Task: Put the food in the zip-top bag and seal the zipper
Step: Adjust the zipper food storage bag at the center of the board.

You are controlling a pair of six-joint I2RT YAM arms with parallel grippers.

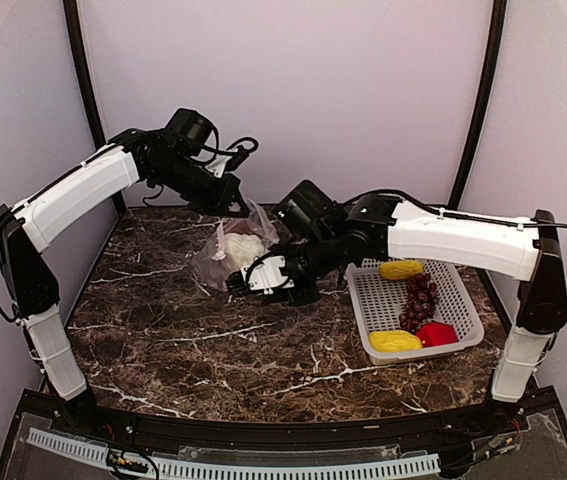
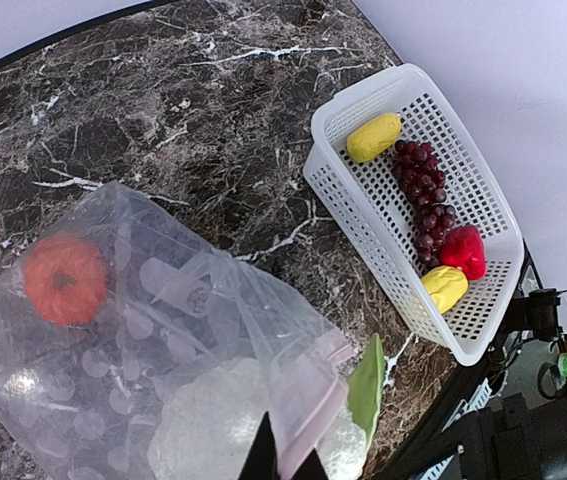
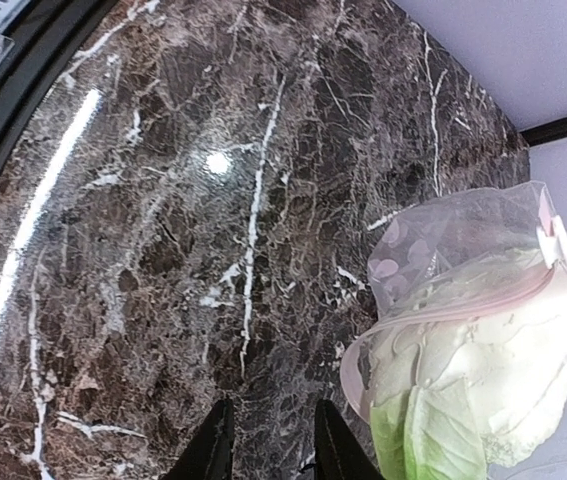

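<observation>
The clear spotted zip-top bag (image 1: 221, 255) lies at the back middle of the table. My left gripper (image 2: 285, 462) is shut on the bag's mouth edge at the pinkish zipper (image 2: 308, 405) and holds it up. The orange pumpkin (image 2: 63, 278) is deep inside the bag. The white cauliflower (image 3: 483, 370) sits in the bag's mouth, with its green leaf (image 2: 366, 385) sticking out. My right gripper (image 3: 268, 455) is mostly shut and empty, just left of the cauliflower and low over the table. Two yellow pieces (image 1: 401, 269) (image 1: 394, 341), the grape bunch (image 1: 420, 300) and the red pepper (image 1: 436, 333) lie in the basket.
The white perforated basket (image 1: 363, 320) stands at the right of the dark marble table (image 1: 213, 350). The right arm reaches across from the basket side to the bag. Lilac walls close the back and both sides.
</observation>
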